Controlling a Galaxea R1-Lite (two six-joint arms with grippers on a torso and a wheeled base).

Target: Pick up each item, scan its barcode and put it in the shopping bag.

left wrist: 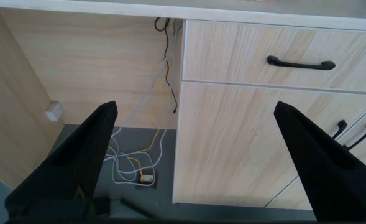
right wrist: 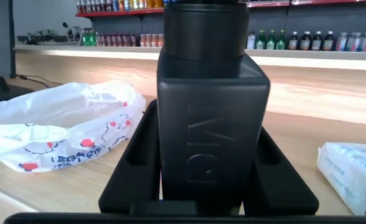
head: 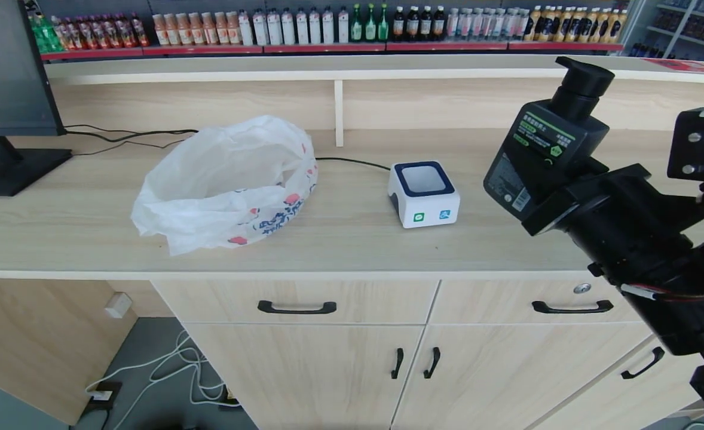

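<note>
1. black bottle (head: 543,149), tilted, is pinched at its lower body by the right gripper (head: 558,200), in the air to the right of the scanner (head: 424,194).
2. white shopping bag (head: 226,179) lies open on the surface (head: 352,239), left of the scanner and apart from it.
3. left gripper (left wrist: 195,112) is spread wide around nothing, facing the cabinet drawers (left wrist: 276,50) below the surface.

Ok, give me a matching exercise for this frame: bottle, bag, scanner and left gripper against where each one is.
1 black bottle
2 shopping bag
3 scanner
4 left gripper

A open, low before the cabinet
B on the counter, right of the bag
C held in the right gripper, off the counter
D lying on the counter, mouth open

Pairs: 1-C, 2-D, 3-B, 4-A.
</note>
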